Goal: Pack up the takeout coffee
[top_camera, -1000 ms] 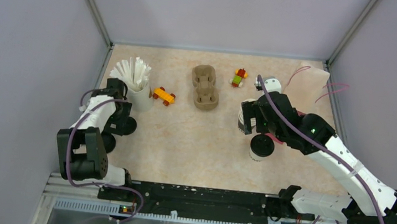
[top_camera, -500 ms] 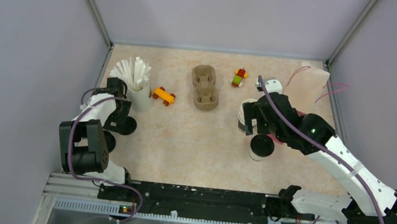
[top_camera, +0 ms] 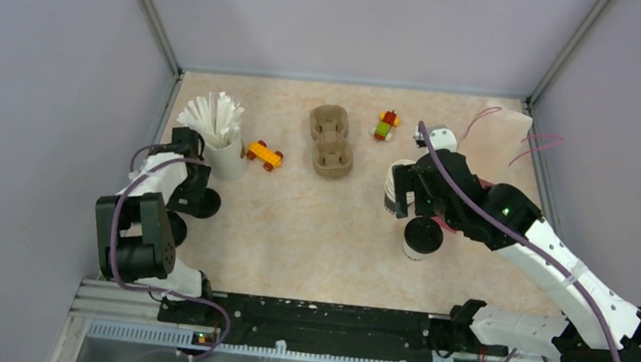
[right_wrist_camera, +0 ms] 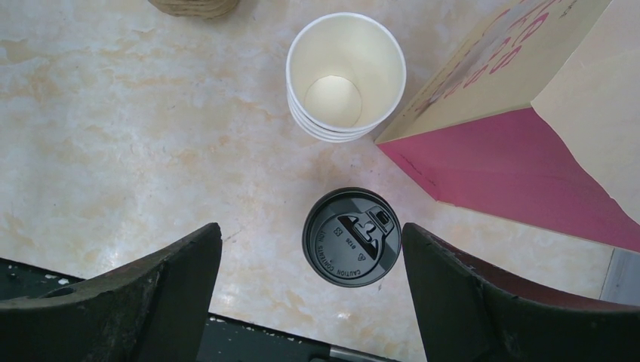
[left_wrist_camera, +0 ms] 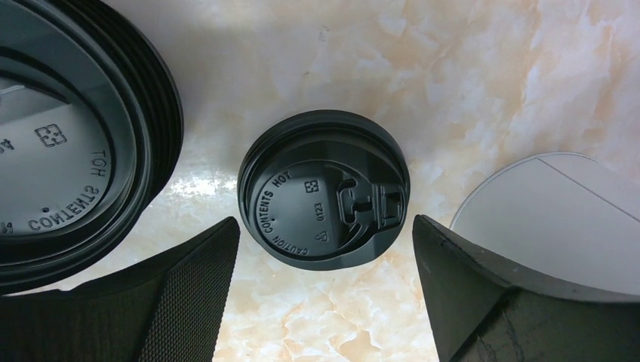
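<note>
While left gripper (left_wrist_camera: 323,226) and right gripper (right_wrist_camera: 309,231) gape wide, pink bag (right_wrist_camera: 513,177) flanks lidded cup (right_wrist_camera: 352,237).

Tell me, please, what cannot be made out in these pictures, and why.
Lidded cup, right wrist view: the lid hides whether anything is inside.
Stack of lids, left wrist view: cut off by the left edge, so the number is unclear.
Stack of open cups: in the top view the right arm covers most of it; the count is uncertain.
Paper bag, right wrist view: cut off by the picture's edges; its inside is unseen.
</note>
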You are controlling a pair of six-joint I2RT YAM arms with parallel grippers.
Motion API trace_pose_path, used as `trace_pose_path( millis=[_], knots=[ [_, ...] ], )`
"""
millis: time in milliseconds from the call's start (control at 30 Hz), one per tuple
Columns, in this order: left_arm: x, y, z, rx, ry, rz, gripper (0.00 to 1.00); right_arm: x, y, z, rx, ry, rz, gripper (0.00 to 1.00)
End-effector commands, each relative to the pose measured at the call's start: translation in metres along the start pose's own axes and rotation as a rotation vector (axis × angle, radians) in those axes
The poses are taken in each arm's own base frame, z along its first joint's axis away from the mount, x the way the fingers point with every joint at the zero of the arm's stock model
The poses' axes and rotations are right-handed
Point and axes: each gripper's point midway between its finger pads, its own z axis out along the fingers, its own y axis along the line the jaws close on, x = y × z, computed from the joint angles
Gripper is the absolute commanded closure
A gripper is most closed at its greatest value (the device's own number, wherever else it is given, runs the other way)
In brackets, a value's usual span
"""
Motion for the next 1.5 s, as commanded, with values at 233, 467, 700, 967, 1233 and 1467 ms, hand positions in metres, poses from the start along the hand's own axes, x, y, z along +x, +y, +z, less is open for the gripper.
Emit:
trace_pose_path(
  millis=[233, 467, 700, 967, 1233, 1467],
  knots=[
    [0.0, 0.009, -0.004, -0.018, 0.007, -0.094, 0.12, -0.011, 0.002, -0.009, -0.02, -0.04, 0.02, 0.14],
    [-0.003, 0.006, 0.003, -0.036, 0.012, -0.099, 0.04, -0.013, 0.001, -0.011, -0.018, -0.039, 0.005, 0.14],
    [-0.008, -0.005, 0.006, -0.029, 0.013, -0.087, 0.01, -0.015, 0.005, -0.009, -0.026, -0.035, 0.008, 0.14],
    [-0.009, -0.014, 0.003, 0.005, 0.025, -0.063, 0.01, -0.015, 0.005, -0.008, -0.022, -0.032, 0.008, 0.14],
    [-0.016, -0.016, -0.002, 0.027, 0.004, -0.087, 0.01, -0.013, 0.007, -0.006, -0.023, -0.025, 0.019, 0.15],
    [-0.013, -0.022, 0.003, 0.054, 0.021, -0.087, 0.01, -0.01, 0.006, -0.005, -0.018, -0.016, 0.022, 0.15]
  ],
)
